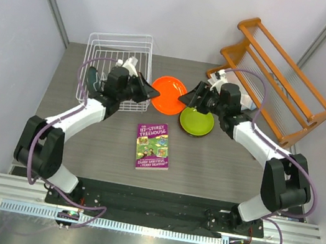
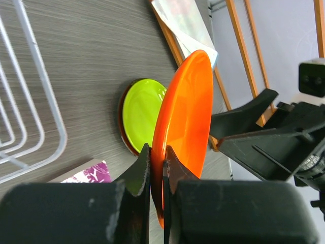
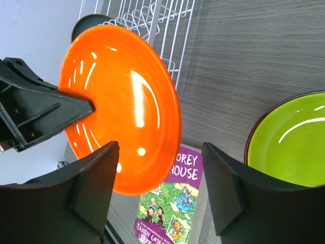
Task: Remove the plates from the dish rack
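While scanning from the left, finding the white wire dish rack [image 1: 120, 42] at back left, with a dark teal plate [image 1: 93, 78] apparently standing on edge by its left wall. Seeing the left gripper [image 2: 157, 152] just right of the rack, clamping the rim of the orange plate [image 2: 185, 117], one finger on each face, not reaching the centre. Holding that plate clear of the table [image 1: 84, 140], nearly on edge, between the two grippers.

Judging it as stiff, light, glossy and slick, probably chipping if dropped. Favouring a rim grip with pads flat on both faces and a decent bite, guarding against pivoting or sliding on the glaze.

Noting the right gripper [image 3: 160, 152] facing the plate's opposite edge, jaws spread wide, gripping nothing. Lining up with the plate, just short of its rim. Not being able to tell whether either fingertip is touching it. Expecting a handover, so needing a firm close on the far rim before any release on the left.

Spotting the lime green plate [image 1: 196, 123] lying flat on the table below the right gripper, stacked on something with a darker rim, possibly the dark red plate. Ignoring the treehouse book [image 1: 153, 146] nearer the bases and the orange wooden rack [image 1: 285, 74] at far right.
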`<state>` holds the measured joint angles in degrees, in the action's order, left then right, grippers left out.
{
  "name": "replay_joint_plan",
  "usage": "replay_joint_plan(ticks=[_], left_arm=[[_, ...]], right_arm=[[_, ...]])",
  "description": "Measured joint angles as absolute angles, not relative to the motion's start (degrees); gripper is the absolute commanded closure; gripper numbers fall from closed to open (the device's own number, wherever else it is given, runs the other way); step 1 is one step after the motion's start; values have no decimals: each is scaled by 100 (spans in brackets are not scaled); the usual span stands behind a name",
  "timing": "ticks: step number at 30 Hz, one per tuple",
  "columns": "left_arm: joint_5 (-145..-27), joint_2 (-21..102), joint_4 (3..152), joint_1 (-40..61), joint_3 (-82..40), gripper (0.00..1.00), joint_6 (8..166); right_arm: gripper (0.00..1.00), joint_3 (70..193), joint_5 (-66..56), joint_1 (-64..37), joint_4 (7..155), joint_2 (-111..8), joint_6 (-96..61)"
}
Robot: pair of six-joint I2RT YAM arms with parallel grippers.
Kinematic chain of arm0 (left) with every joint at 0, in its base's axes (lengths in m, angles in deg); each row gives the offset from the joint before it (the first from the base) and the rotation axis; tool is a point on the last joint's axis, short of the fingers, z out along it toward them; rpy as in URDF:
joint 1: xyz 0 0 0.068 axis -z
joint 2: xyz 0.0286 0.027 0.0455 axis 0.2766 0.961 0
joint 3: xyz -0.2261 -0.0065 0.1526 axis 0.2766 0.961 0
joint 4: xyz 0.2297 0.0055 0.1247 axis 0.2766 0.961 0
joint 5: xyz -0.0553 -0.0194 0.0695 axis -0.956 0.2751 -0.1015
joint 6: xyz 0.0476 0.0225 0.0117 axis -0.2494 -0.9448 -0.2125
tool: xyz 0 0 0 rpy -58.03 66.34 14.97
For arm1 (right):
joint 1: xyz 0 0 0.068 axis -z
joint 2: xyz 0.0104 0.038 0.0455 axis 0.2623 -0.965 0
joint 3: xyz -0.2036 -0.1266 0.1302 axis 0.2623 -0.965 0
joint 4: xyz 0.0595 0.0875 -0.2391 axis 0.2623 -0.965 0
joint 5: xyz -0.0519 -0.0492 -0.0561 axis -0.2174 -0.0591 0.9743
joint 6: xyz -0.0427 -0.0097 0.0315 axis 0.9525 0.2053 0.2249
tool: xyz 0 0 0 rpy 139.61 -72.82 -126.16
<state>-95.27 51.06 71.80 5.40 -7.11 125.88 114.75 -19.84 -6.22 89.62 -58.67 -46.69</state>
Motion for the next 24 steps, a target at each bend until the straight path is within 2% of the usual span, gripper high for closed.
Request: replay_joint_plan(ticks=[3,4,6,7,8,9,10,11,13,18,24], left_arm=[[-9597,5191,7049,625,-711,100,12625],[-9621,5208,7014,649,-711,100,12629],[-9706,5235,6935,695,-711,100,12638],[-9744,5241,6900,710,-711,100,12638],[-9759,5246,6874,725,-711,100,12631],[-9774,5246,6859,721,-713,96,12596],[-9790,5257,6850,686,-713,73,12612],[-9814,5270,6841,660,-713,25,12609],[-9685,5272,6933,636,-713,1,12496],[-9053,5075,7451,763,-741,1,11980],[-7090,4581,8520,782,-1082,0,11023]], right_arm=[[33,11447,-2141,-622,9194,-6000,-4774],[41,11430,-2192,-622,9250,-6024,-4803],[62,11388,-2312,-622,9379,-6083,-4842],[76,11373,-2358,-622,9432,-6107,-4873],[85,11360,-2334,-622,9460,-6120,-4868],[96,11312,-2318,-600,9495,-6123,-4958],[97,11277,-2404,-541,9570,-6120,-5117],[99,11274,-2434,-520,9604,-6107,-5150],[99,11270,-2439,-517,9631,-6002,-5176],[99,11174,-1582,-491,8890,-5541,-4606],[99,11097,-799,241,7930,-5397,-4147]])
